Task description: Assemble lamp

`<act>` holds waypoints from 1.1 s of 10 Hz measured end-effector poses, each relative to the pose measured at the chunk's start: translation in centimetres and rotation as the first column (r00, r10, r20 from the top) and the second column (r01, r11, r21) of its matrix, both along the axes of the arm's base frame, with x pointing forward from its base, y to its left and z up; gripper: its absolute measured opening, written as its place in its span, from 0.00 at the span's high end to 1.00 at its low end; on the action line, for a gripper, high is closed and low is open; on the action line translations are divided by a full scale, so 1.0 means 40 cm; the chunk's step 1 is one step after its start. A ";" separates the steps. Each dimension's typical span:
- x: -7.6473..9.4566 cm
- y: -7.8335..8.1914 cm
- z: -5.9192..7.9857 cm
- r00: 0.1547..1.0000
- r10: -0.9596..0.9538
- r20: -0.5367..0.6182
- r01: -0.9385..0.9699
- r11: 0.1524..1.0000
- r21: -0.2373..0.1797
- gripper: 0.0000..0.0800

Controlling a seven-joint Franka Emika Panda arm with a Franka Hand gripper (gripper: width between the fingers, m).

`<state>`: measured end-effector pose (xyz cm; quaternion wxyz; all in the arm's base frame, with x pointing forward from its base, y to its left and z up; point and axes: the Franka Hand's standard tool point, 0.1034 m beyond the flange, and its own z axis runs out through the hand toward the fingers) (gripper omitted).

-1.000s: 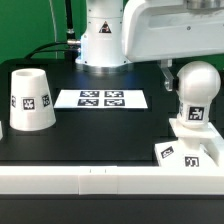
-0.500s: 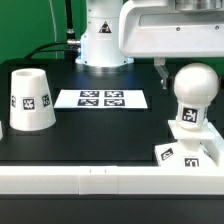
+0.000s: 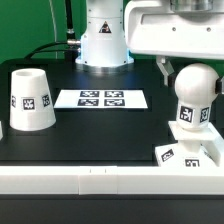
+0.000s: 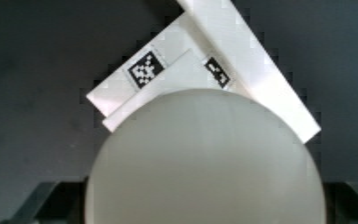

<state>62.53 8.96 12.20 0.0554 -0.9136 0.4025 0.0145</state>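
Observation:
The white round bulb (image 3: pixel 197 88) stands upright on its neck over the flat square base (image 3: pixel 188 153) at the exterior view's right, near the table's front edge. My gripper (image 3: pixel 190 72) comes down from above, with a dark finger against the bulb's left side, and is shut on the bulb. In the wrist view the bulb (image 4: pixel 202 160) fills the space between my gripper's (image 4: pixel 197 208) dark fingers, with the tagged base (image 4: pixel 202 65) beyond it. The truncated-cone shade (image 3: pixel 30 100) stands alone at the exterior view's left.
The marker board (image 3: pixel 100 98) lies flat in the middle of the black table. The arm's white pedestal (image 3: pixel 104 40) stands behind it. A white ledge (image 3: pixel 80 185) runs along the table's front edge.
The bulb has turned in place with my gripper, and the tag on its neck has turned. The shade and base stay put.

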 end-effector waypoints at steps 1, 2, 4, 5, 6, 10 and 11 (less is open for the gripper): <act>0.003 -0.001 -0.001 0.994 -0.113 -0.005 0.113 0.994 0.013 0.28; 0.004 -0.001 -0.001 0.981 -0.195 -0.009 0.195 0.981 0.017 0.28; 0.009 0.003 -0.001 0.916 -0.399 -0.034 0.400 0.915 0.042 0.28; 0.013 0.003 -0.001 0.878 -0.477 -0.044 0.479 0.875 0.064 0.28; 0.013 0.004 -0.001 0.822 -0.565 -0.063 0.569 0.818 0.086 0.28; 0.016 0.013 0.001 0.700 -0.705 -0.116 0.715 0.691 0.107 0.28; 0.016 0.015 0.000 0.713 -0.692 -0.113 0.701 0.705 0.108 0.18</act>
